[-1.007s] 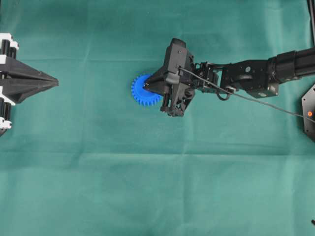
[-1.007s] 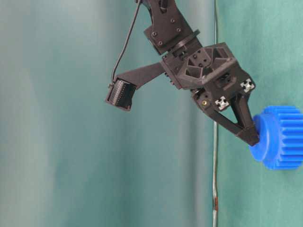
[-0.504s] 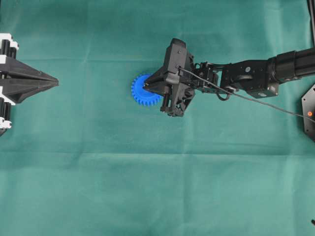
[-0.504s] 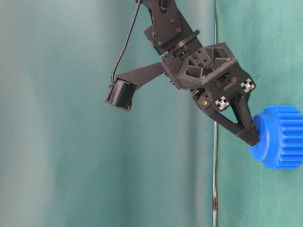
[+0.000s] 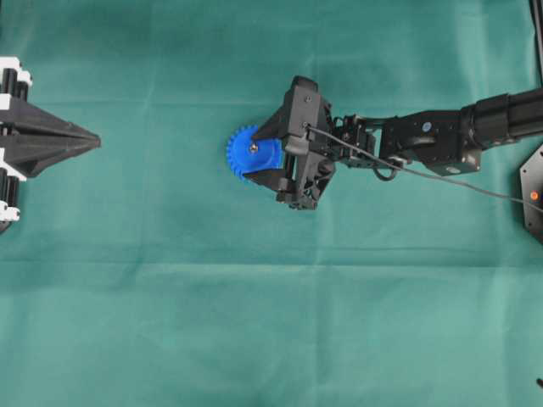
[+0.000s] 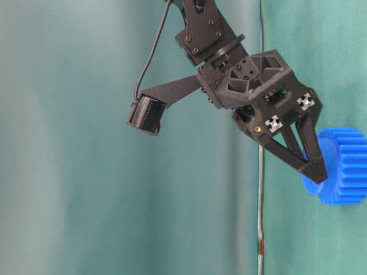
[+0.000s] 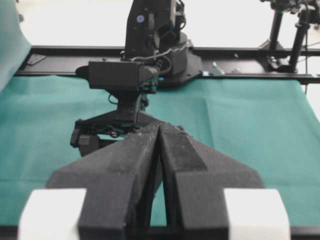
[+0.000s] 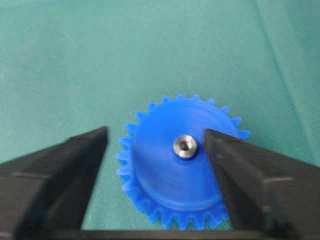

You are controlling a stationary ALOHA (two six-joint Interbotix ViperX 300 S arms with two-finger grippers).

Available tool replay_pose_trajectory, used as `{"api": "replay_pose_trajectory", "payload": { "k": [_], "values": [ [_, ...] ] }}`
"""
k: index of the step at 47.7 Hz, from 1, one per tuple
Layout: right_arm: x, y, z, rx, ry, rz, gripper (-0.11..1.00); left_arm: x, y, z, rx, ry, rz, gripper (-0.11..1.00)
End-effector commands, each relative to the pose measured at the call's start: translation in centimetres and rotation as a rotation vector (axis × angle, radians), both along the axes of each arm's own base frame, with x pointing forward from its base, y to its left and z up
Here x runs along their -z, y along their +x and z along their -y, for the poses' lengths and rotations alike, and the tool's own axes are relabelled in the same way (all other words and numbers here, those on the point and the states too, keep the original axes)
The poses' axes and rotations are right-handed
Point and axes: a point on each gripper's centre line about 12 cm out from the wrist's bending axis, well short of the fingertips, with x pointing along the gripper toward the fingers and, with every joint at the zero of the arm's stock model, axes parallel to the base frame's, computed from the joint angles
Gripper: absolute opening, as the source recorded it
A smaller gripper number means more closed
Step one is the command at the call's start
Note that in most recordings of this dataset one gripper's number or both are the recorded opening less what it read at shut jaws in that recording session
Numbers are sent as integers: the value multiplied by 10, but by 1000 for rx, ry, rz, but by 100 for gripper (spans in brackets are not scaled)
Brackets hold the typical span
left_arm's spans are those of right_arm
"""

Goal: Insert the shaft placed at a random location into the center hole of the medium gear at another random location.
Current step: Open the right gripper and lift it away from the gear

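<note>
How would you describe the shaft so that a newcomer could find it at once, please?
On the green cloth, find the blue gear, the only bright thing near the middle, just off the right tool. The shaft sits in the centre of its hub: a tiny silvery metal disc seen end-on, the only shiny thing against blue plastic and black fingers.
</note>
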Motion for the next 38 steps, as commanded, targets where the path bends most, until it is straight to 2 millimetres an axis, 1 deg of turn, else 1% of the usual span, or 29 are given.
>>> {"api": "replay_pose_trajectory", "payload": {
  "k": [1,7,12,13,17,24,30,38],
  "values": [
    [-29,3,2,11,5,72,95,-10,3,0,-1,3,28,0],
    [-57,-1,1,1,-12,128,90,-10,3,0,-1,3,29,0],
    [-84,-7,0,-15,-35,174,90,-10,3,0,-1,3,29,0],
    [-92,-9,-1,-21,-44,187,90,-10,3,0,-1,3,29,0],
    [-114,-17,-2,-32,-61,214,90,-10,3,0,-1,0,28,0],
    [-145,-33,-4,-44,-85,263,90,-10,3,-1,-3,0,26,0],
    [-156,-46,-5,-44,-90,291,90,-9,3,0,-1,2,23,0],
    [-156,-69,-7,-40,-86,301,89,-9,3,0,-1,3,23,0]
  ]
}}
